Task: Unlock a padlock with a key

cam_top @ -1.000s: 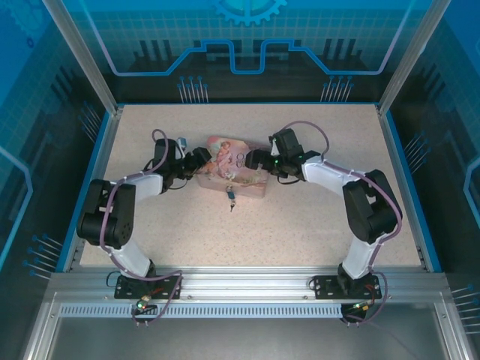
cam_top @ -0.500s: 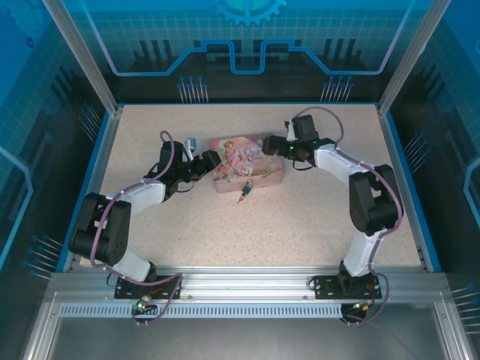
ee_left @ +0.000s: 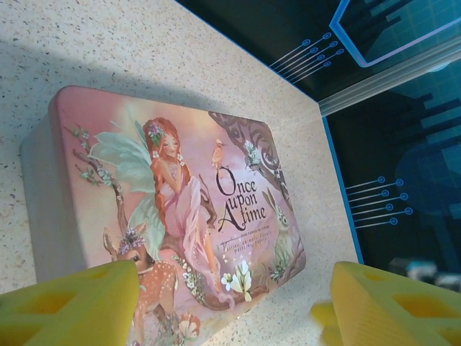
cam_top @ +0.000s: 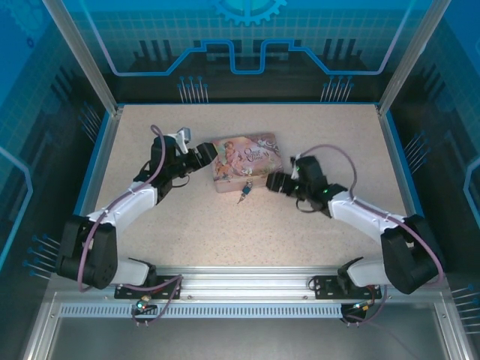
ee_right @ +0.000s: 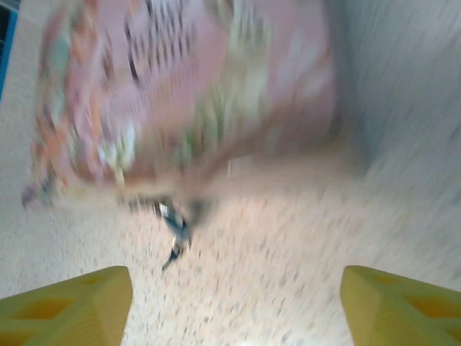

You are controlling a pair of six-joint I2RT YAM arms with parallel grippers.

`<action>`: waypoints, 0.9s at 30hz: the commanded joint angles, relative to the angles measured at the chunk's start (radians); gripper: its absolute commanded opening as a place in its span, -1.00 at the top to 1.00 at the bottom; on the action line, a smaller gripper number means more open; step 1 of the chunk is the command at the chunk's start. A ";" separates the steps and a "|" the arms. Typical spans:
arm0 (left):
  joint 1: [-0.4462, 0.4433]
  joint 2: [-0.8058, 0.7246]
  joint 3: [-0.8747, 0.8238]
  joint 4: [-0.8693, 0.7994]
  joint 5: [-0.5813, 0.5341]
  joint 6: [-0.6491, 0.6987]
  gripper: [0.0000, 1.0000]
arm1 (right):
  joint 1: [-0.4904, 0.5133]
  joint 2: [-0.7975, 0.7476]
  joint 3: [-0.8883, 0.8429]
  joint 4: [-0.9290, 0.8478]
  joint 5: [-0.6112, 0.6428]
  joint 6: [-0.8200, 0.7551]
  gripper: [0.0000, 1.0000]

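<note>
Tin [cam_top: 249, 159] 1 | padlock [cam_top: 244, 191] 1 | key [cam_top: 240, 200] 1 | left end effector [cam_top: 212, 156] spread | right end effector [cam_top: 271, 182] spread

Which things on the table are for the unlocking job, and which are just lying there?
For the job:
- the tiny padlock
- the tiny key right beside it
- the pink tin, with those two at its front edge

Just lying about:
- the speckled table under it all
</note>
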 commanded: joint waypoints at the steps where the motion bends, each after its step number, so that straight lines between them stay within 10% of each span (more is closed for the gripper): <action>1: -0.010 0.047 0.045 0.041 0.031 0.001 -0.42 | 0.101 0.044 -0.051 0.187 0.124 0.237 -0.40; 12: -0.048 0.167 0.155 0.064 0.069 0.009 -0.40 | 0.287 0.323 -0.046 0.503 0.271 0.427 0.04; 27: -0.049 0.216 0.186 0.077 0.085 0.009 -0.41 | 0.299 0.446 -0.060 0.684 0.334 0.430 0.22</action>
